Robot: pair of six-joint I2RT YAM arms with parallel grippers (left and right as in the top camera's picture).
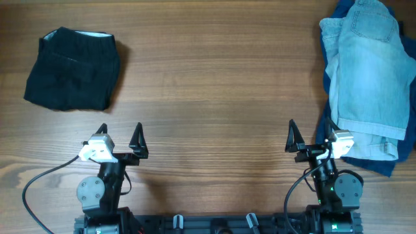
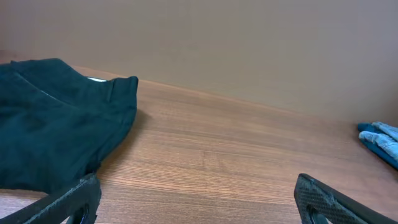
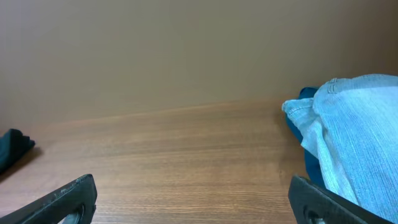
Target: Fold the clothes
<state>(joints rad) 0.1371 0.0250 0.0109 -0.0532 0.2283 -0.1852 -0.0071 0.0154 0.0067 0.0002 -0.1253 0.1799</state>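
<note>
Seemingly a third done: one pair of black shorts (image 1: 73,70) lies folded into a compact square at the table's (image 1: 214,78) far-left corner. One pair of denim shorts (image 1: 367,71) sits rumpled atop one navy garment (image 1: 377,167) at the table's right edge, both apparently yet to be folded. The left gripper (image 1: 120,132) and right gripper (image 1: 310,133) sit at the table's near edge, jaws spread wide, holding nothing.

Even, soft light; diffuse, faint shadows.
</note>
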